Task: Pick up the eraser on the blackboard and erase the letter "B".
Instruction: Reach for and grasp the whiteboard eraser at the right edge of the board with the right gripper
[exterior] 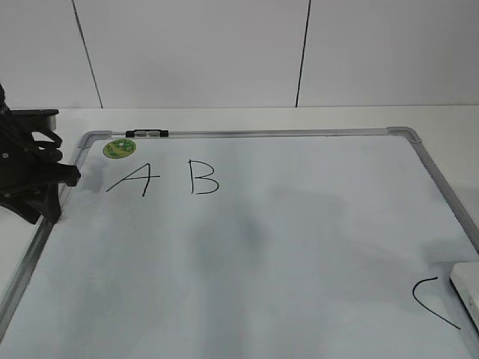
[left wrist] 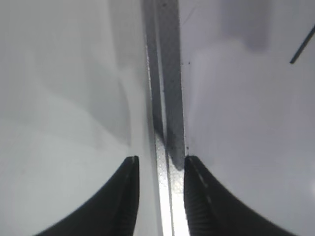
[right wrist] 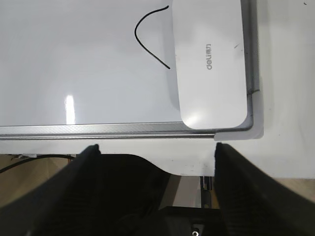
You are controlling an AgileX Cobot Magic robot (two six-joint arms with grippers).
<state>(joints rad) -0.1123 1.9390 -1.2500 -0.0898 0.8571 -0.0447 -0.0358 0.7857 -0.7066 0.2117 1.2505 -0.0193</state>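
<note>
The eraser [right wrist: 210, 64] is a smooth, glossy white plastic block with rounded corners and small grey lettering on top. It lies flat in a corner of the board [exterior: 299, 262], its long side running along the frame. In the exterior view only a sliver of the eraser [exterior: 468, 288] shows at the right edge.

Just beside it is a thin black curved stroke [right wrist: 150, 34], like an open C. The letter B [exterior: 203, 177] is hand-drawn in thin black marker near the board's far left, well apart from the eraser, with a black A [exterior: 135, 179] to its left. A round green sticker [exterior: 120, 148] sits in the far left corner, and a small black-and-clear clip [exterior: 147, 134] rests on the far rail.

The board is white and faintly smudged grey, edged by a dull grey metal frame with rounded corner caps.

The right gripper [right wrist: 157, 147] hangs above the near rail, its dark fingers spread wide, holding nothing. The left gripper [left wrist: 161, 162] has ridged black fingers parted either side of the left frame rail, not gripping it.
</note>
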